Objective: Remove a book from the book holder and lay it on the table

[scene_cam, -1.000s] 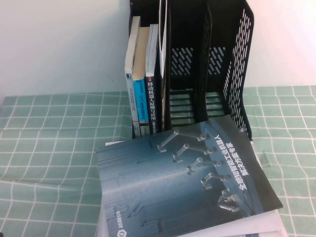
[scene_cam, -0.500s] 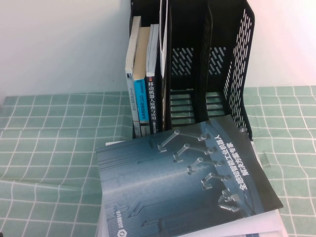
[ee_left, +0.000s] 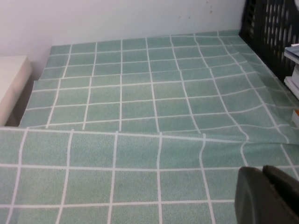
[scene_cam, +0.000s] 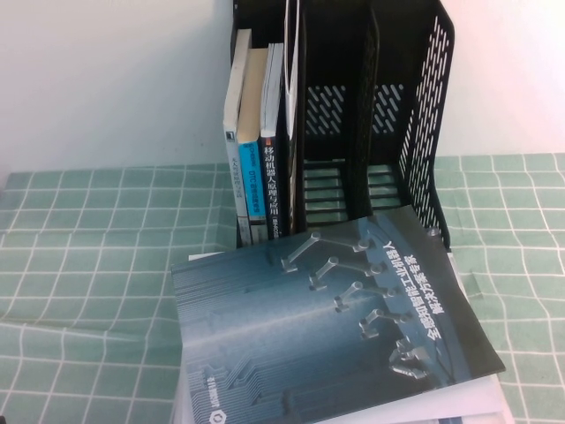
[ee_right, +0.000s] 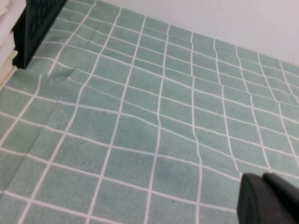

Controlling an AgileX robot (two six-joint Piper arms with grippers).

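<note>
The dark blue-teal book (scene_cam: 331, 331) with circuit lines, silvery robot-arm shapes and a white Chinese title lies flat, tilted, in front of the black book holder (scene_cam: 353, 115), on top of white sheets. No gripper shows in the high view. My left gripper (ee_left: 262, 173) is shut and empty, low over bare green checked cloth (ee_left: 140, 107); the holder's wall (ee_left: 273, 32) and some book edges show at that view's edge. My right gripper (ee_right: 264, 179) is shut and empty over bare cloth (ee_right: 154, 107), with the holder's corner (ee_right: 39, 21) far off.
Three upright books (scene_cam: 256, 150) stand in the holder's left compartment, with a thin white one beside them. The other compartments hold nothing. White sheets (scene_cam: 459, 402) stick out under the book. A pale wall stands behind. The cloth is wrinkled near the holder.
</note>
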